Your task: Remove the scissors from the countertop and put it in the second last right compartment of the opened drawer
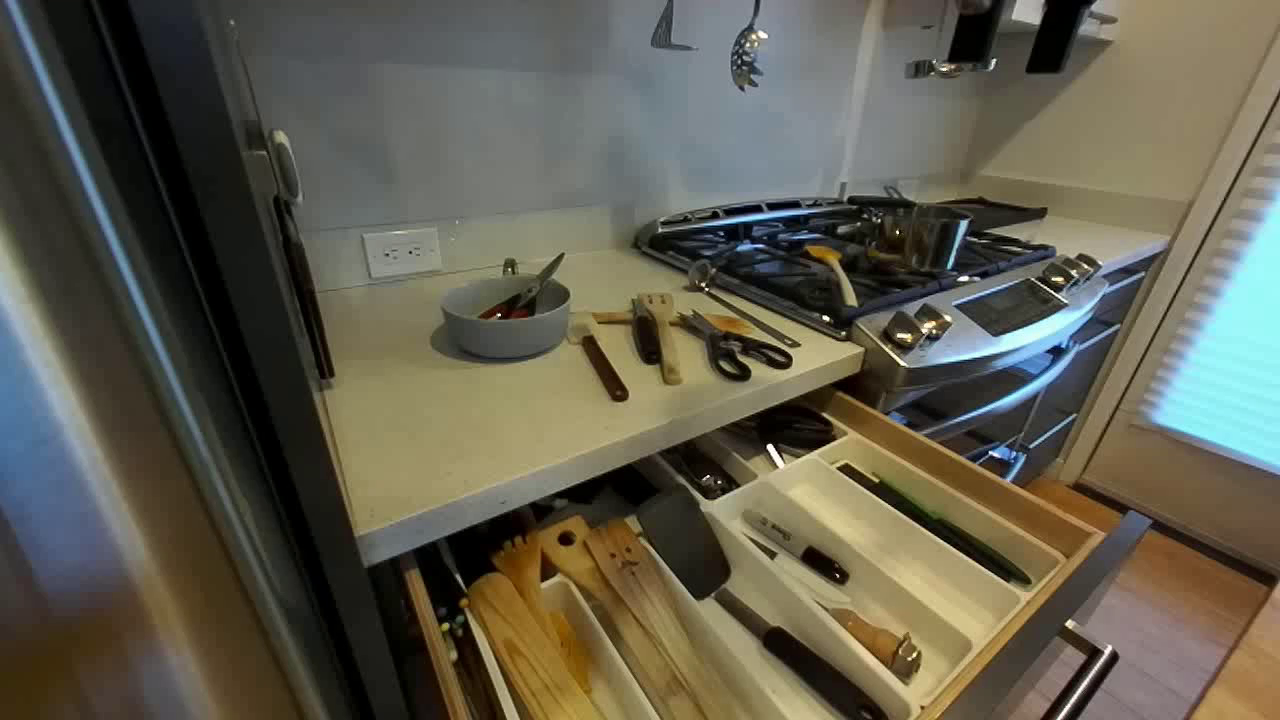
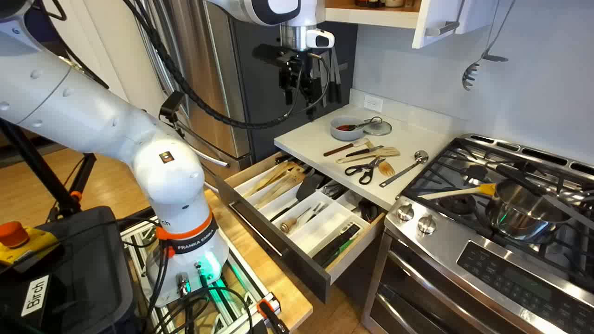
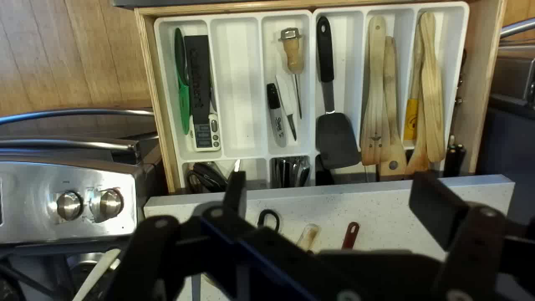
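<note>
Black-handled scissors (image 1: 728,342) on the pale countertop (image 1: 450,430), hand (image 3: 334,194) (jaws wide apart) above.

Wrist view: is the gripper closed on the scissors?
No, the gripper is open, its fingers wide apart with nothing held between them, and the scissors lie on the countertop.

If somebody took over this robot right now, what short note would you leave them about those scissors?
Gripper: open, holding nothing, raised off the countertop.
Scissors: lying on the countertop among other utensils, near the edge on the drawer side.
Done: the drawer stands open; the scissors are not yet gripped.
Left: pick them up, release them in the target slot, likely the one next to the green utensil.
</note>
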